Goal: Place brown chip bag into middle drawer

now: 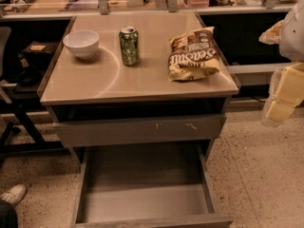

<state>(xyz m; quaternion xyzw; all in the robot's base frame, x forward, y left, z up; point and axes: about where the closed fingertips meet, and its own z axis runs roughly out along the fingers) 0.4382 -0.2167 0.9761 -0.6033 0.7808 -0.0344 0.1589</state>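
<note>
Left of right-edge gripper (284, 96), crinkly brown chip bag (194, 55)

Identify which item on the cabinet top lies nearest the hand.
The brown chip bag, at the right end of the cabinet top. The hand hangs beyond that end; the green can stands mid-top and the white bowl far left.

Gripper (285, 96), right edge: pale yellow blocks, perhaps translucent; white arm (295, 32) above.
</note>
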